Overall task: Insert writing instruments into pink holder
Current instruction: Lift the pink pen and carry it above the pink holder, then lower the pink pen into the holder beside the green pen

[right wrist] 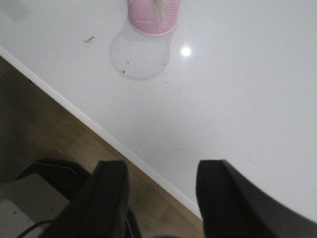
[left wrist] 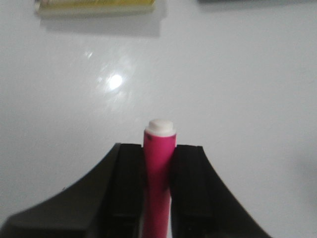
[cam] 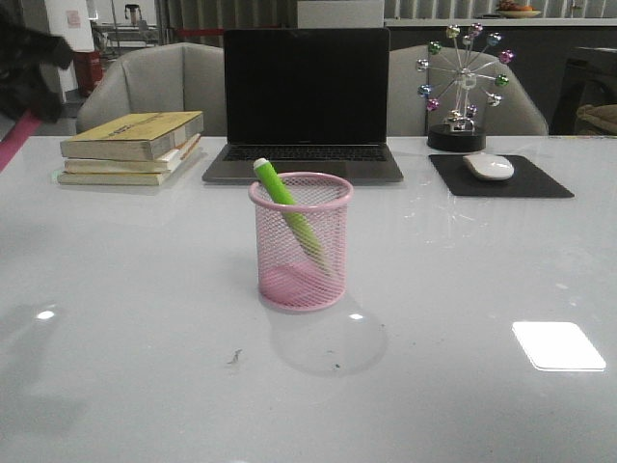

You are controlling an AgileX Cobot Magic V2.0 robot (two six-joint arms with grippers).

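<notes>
The pink mesh holder (cam: 301,241) stands mid-table, and its base also shows in the right wrist view (right wrist: 153,17). The lime green marker (cam: 286,207) leans inside it, green end up and out over the rim. My left gripper (left wrist: 159,151) is shut on the magenta-pink marker (left wrist: 160,141), whose white cap pokes out past the fingertips above bare table. In the front view that arm is a dark blur at the far left (cam: 29,72), with the pink marker (cam: 17,135) slanting below it. My right gripper (right wrist: 158,168) is open and holds nothing, over the table's front edge.
At the back stand a stack of books (cam: 135,147), a laptop (cam: 305,101), a black mouse pad (cam: 498,176) with a white mouse (cam: 489,166), and a ferris-wheel ornament (cam: 463,82). The table edge (right wrist: 99,131) runs past wooden floor.
</notes>
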